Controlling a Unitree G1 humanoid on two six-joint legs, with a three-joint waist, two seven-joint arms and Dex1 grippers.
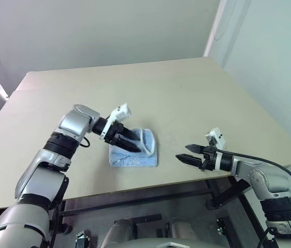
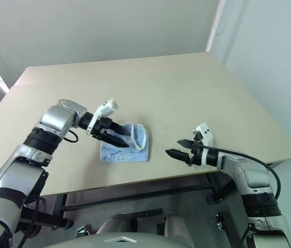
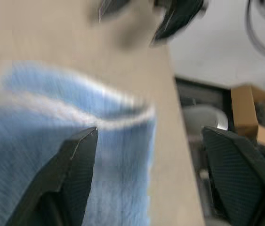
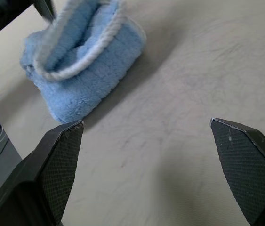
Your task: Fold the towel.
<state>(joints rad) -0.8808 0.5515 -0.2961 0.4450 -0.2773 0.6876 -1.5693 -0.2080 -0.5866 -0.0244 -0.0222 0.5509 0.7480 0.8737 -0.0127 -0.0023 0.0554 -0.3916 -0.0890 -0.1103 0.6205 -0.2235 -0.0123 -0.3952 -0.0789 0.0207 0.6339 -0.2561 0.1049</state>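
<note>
1. The table (image 1: 197,93) is a broad beige top with bare surface on every side of the work; its near edge runs just below both grippers in the head views.
2. The left arm (image 1: 67,134) reaches in from the left over the table toward its near middle.
3. The right arm (image 1: 259,173) comes in from the right near the table's front edge and points left toward the towel.
4. The towel (image 1: 137,155) lies near the table's front edge, roughly midway across. It is light blue, folded into a small bundle, with a whitish edging (image 4: 83,52) looping over its top layer.
5. The left gripper (image 1: 127,140) sits over the towel's left part. Its fingers (image 3: 73,174) are spread apart and released; from the wrist view one finger is over the blue cloth, the other past the table edge, with no cloth pinched between them.
6. The right gripper (image 1: 189,153) hovers over bare table, near the towel's right side but apart from it. Its fingers (image 4: 59,160) are spread wide and grasp nothing.
</note>
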